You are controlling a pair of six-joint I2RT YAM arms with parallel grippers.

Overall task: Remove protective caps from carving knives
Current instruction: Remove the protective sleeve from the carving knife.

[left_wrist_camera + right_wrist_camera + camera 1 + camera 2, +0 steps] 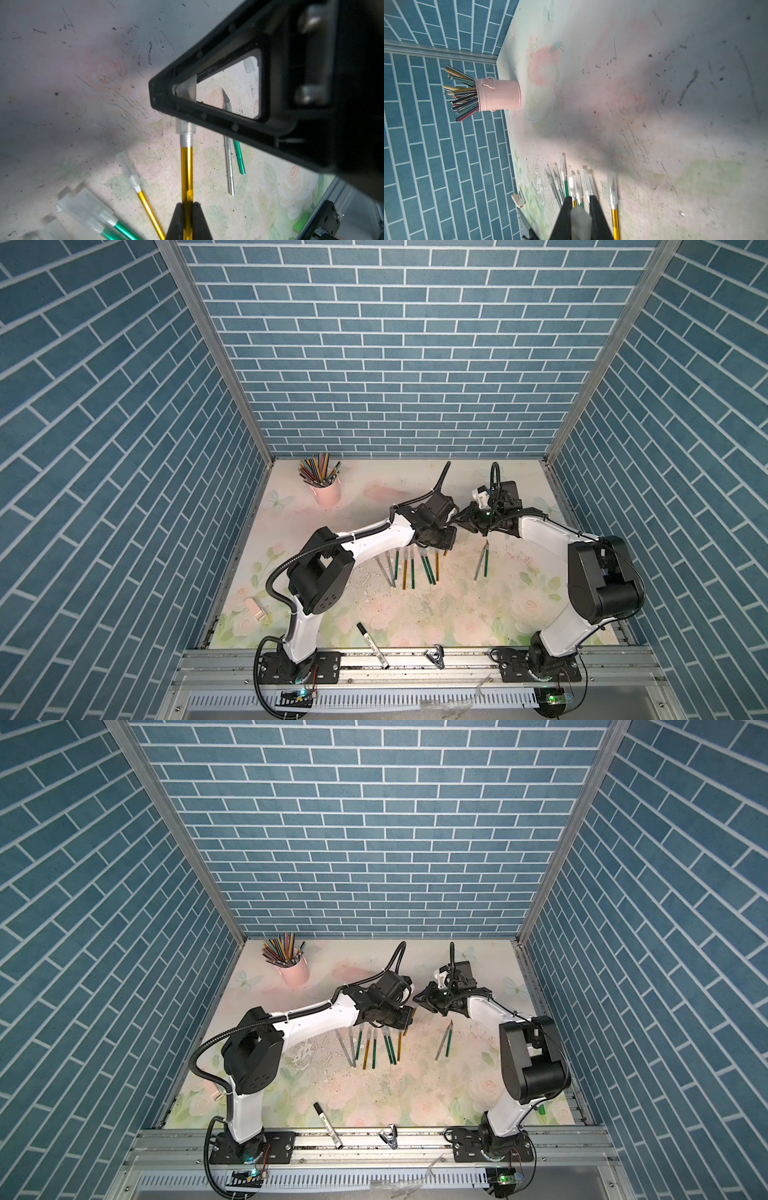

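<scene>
Cap (580,224) inside right gripper (580,204) (on gold knife (186,166)).

Walls (395,364): blue brick pattern, white joints. Table (457,605): pale floral print, pink roses, green leaves, dark scuffs. Cup (328,493): pink, ribbed; pencils (318,468) in it multicoloured. Knives (411,572) well away from the cup: green, gold, silver handles. Held knife (186,166): gold, silver knurled collar. Caps (612,187): milky, see-through; pinched cap (580,218) greyish. Marker (374,645): white, black top. Arms (374,539): white and black.
</scene>
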